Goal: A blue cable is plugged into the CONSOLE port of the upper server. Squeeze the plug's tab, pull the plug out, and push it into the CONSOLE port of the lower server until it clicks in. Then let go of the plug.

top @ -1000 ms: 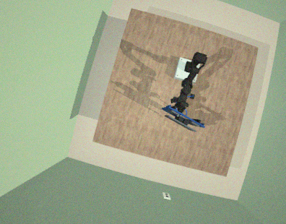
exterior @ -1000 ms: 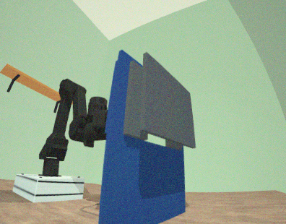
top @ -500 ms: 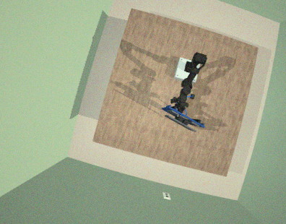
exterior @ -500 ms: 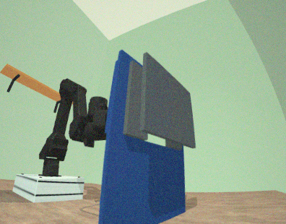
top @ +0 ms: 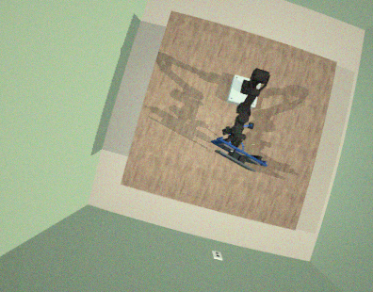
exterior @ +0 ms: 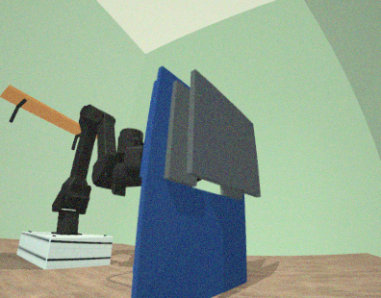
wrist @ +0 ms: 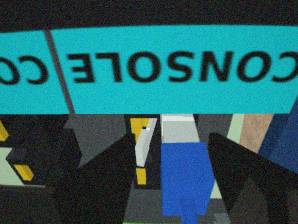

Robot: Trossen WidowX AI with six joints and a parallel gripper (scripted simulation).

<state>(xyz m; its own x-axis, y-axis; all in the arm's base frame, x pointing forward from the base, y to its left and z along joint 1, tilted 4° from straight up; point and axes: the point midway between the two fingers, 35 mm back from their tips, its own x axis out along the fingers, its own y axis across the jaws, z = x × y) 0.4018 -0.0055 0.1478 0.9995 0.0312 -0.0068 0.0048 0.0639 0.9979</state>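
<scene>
1. Several green walls (top: 40, 94) (exterior: 305, 192) surrounded a pale floor (top: 148, 190).
2. Brown wood grain covered the surface (top: 195, 202) (exterior: 300, 274), where shadows of the arm (top: 244, 108) (exterior: 81, 163) fell.
3. A blue panel (top: 258, 161) (exterior: 190, 240) stood upright, with grey slabs (exterior: 223, 135) on one side and the arm at the other.
4. The arm rose from a white base (top: 235, 96) (exterior: 84, 250).
5. An orange bar (exterior: 40, 108) slanted behind it.
6. The pincer (top: 235, 140) (wrist: 172, 140) was released, its fingers parted wider than the plug.
7. Across the wrist view, a cyan label (wrist: 175, 42) read CONSOLE upside down.
8. The blue plug (wrist: 185, 172) lay between the fingers, close to one and clearly apart from the other, its clear end at a port below the label; which server's, I cannot tell.
</scene>
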